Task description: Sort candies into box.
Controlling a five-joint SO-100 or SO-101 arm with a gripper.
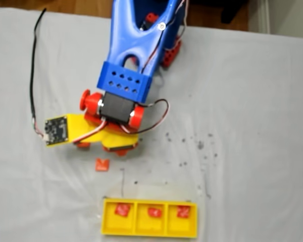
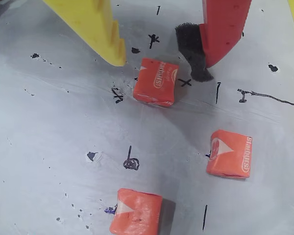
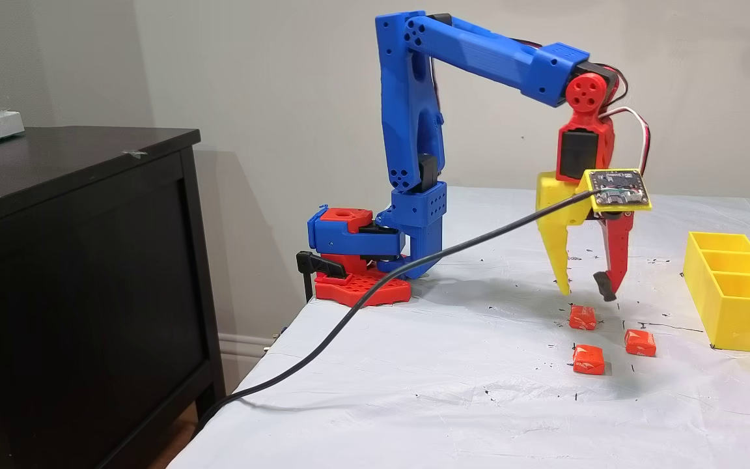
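Note:
Three orange-red candies lie loose on the white cloth: one (image 2: 156, 82) sits just below the gap between my fingers, another (image 2: 230, 153) lies to the right, and a third (image 2: 136, 211) is at the bottom edge. My gripper (image 2: 161, 66) is open and holds nothing. In a fixed view it (image 3: 584, 292) hangs a little above the nearest candy (image 3: 582, 317), with two more candies (image 3: 640, 342) (image 3: 588, 359) in front. The yellow box (image 1: 149, 232) holds one deeper red candy per compartment (image 1: 122, 209) (image 1: 154, 212) (image 1: 183, 211). One loose candy (image 1: 101, 164) lies beside the wrist.
The box (image 3: 739, 326) stands to the right of the gripper in a fixed view. A black cable (image 3: 414, 273) runs from the wrist camera across the table's left edge. The arm's base (image 3: 355, 260) is clamped at the table's back. A dark cabinet (image 3: 75, 260) stands to the left.

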